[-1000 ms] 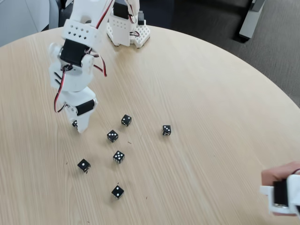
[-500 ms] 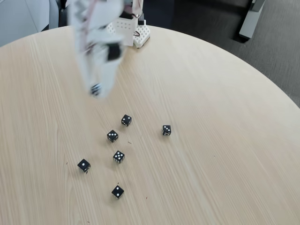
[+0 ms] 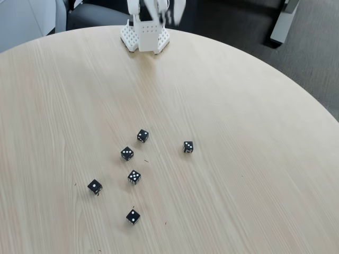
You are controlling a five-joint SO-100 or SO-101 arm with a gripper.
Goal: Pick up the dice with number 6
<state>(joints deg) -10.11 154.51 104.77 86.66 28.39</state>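
Round table [image 3: 238, 132] of pale wood laminate, fine straight grain, smooth matte top; curved edge along the upper right, dark carpet beyond. White plastic arm base [image 3: 144, 36] at the far edge, perforated and blocky; arm [image 3: 159, 8] above it smeared by motion blur at the top of the fixed view. Gripper lost in that blur: fingers released or clenched, cannot tell. Six small black cube dice with white pips scattered left of centre, all flat on the wood and apart from each other: one-pip die [image 3: 95, 186], two-pip die [image 3: 133, 216], five-pip die [image 3: 134, 177], three more [image 3: 127, 153] [image 3: 142, 135] [image 3: 188, 147] with pips too small to count surely. Whereabouts of the six-pip die: cannot tell. Broad bare wood to the right, near the base and along the left.
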